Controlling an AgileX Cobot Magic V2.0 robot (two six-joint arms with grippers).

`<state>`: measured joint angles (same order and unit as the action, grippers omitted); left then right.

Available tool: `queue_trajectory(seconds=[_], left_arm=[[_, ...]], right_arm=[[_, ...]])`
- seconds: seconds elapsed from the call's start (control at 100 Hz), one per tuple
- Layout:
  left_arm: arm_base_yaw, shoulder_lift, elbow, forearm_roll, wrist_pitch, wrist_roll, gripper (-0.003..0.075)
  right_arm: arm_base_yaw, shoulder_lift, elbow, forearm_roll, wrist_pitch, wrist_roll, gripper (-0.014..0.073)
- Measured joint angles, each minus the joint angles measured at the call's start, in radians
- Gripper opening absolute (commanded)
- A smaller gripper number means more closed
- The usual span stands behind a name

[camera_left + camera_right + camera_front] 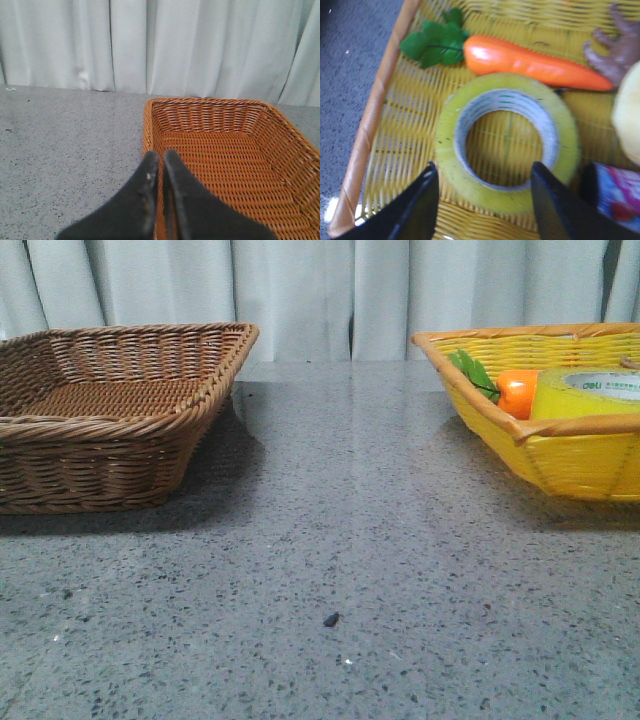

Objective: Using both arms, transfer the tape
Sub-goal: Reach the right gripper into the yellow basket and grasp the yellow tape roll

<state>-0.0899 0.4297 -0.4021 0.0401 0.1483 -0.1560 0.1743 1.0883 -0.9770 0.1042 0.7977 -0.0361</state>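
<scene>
My right gripper (482,192) hangs with its fingers spread wide over the tape (506,141), holding nothing. The roll lies flat in the yellow basket (560,455) on the right of the table (340,540), with the carrot (530,62) touching or nearly touching its far rim. My left gripper (159,165) has its fingers pressed together, empty, above the near-left rim of the brown basket (120,410).

What worries me is the crowding. If I come straight down, one finger could land on the roll's top face instead of beside it — or jam into the weave. The carrot, a pale round thing and a printed packet beside the roll could be nudged or pinched along with it, and the smooth wall of the roll may slip from a shallow hold.

Room is better elsewhere: the grey table between the two baskets lies open for the handover, though both basket walls flare outward, so I judge I should lift well clear of the rim before crossing.
</scene>
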Motion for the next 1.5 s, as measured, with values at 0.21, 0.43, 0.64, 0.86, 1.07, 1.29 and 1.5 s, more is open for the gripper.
queue_trajectory(seconds=[0.21, 0.43, 0.64, 0.86, 1.07, 1.29, 1.5], left_arm=[[0.0, 0.0, 0.0, 0.0, 0.0, 0.0, -0.0021], [0.0, 0.0, 0.0, 0.0, 0.0, 0.0, -0.0021], [0.0, 0.0, 0.0, 0.0, 0.0, 0.0, -0.0021], [0.0, 0.0, 0.0, 0.0, 0.0, 0.0, -0.0021], [0.0, 0.0, 0.0, 0.0, 0.0, 0.0, -0.0021], [0.0, 0.0, 0.0, 0.0, 0.0, 0.0, -0.0021], [0.0, 0.0, 0.0, 0.0, 0.0, 0.0, -0.0021]], right_arm=[[0.046, 0.175, -0.068, 0.012, 0.02, 0.0, 0.0383], [0.082, 0.29, -0.089, 0.018, 0.023, -0.002, 0.0383], [0.088, 0.363, -0.089, 0.02, -0.002, -0.002, 0.0369], [0.088, 0.405, -0.091, 0.018, -0.014, -0.002, 0.0115], [0.088, 0.409, -0.095, 0.013, -0.023, -0.011, -0.0036], [0.088, 0.409, -0.1, 0.01, -0.017, -0.011, -0.0038], [0.088, 0.413, -0.197, 0.012, 0.128, -0.008, -0.0038]])
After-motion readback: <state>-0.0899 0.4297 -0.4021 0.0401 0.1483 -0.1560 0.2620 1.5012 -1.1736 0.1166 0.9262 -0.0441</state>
